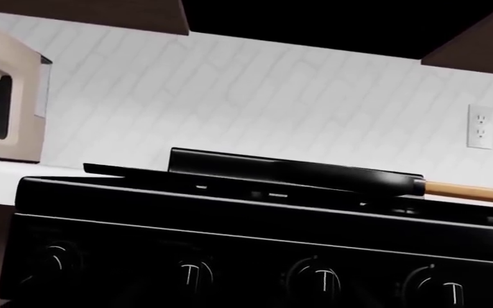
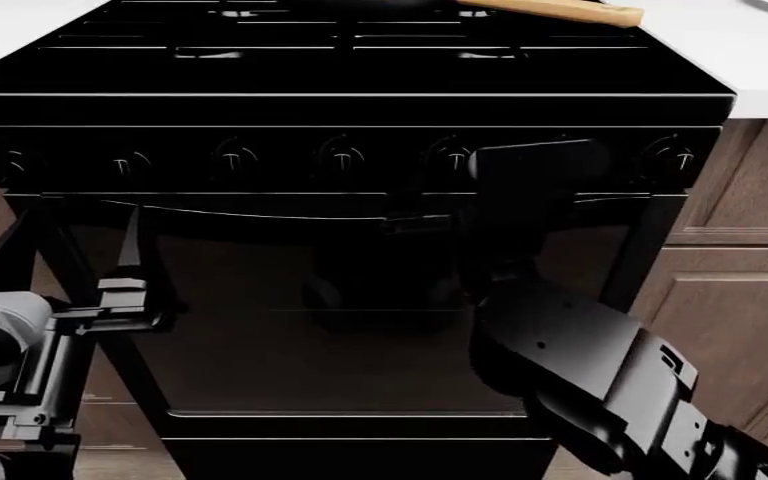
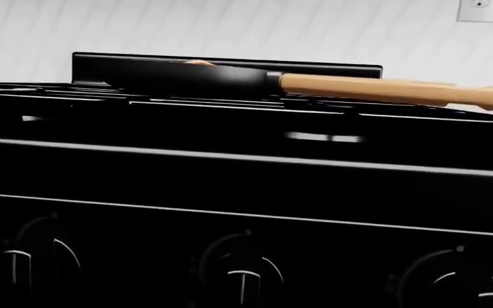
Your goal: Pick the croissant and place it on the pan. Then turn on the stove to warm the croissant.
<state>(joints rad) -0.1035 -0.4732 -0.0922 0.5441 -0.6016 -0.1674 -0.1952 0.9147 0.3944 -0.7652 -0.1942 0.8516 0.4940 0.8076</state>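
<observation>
- Head view: the stove (image 2: 357, 150) is filling the frame, glossy black, with a row of front knobs (image 2: 344, 157) running above the oven door (image 2: 344, 310).
- The pan's wooden handle (image 2: 558, 10) is showing at the top edge of that view, lying over the rear grates; the pan body is cut off there.
- Right wrist view: the pan (image 3: 195, 78) is sitting on the stove's grates, handle (image 3: 392, 91) pointing toward the wall outlet (image 3: 476, 9) side. A thin golden-brown sliver, likely the croissant (image 3: 199, 63), is just peeking above the pan rim; too little is showing to confirm more.
- Left wrist view: the pan (image 1: 349, 176) is resting on the cooktop; a cream appliance (image 1: 7, 96) is standing on the white countertop (image 1: 7, 179) beside the stove.
- The right arm (image 2: 584, 370) is reaching up toward the knob row; its hand (image 2: 531, 185) is lying against the dark stove front, and I cannot tell how its fingers are set.
- The left hand (image 2: 124, 295) is hanging low in front of the oven door, holding nothing visible; its opening cannot be judged.
</observation>
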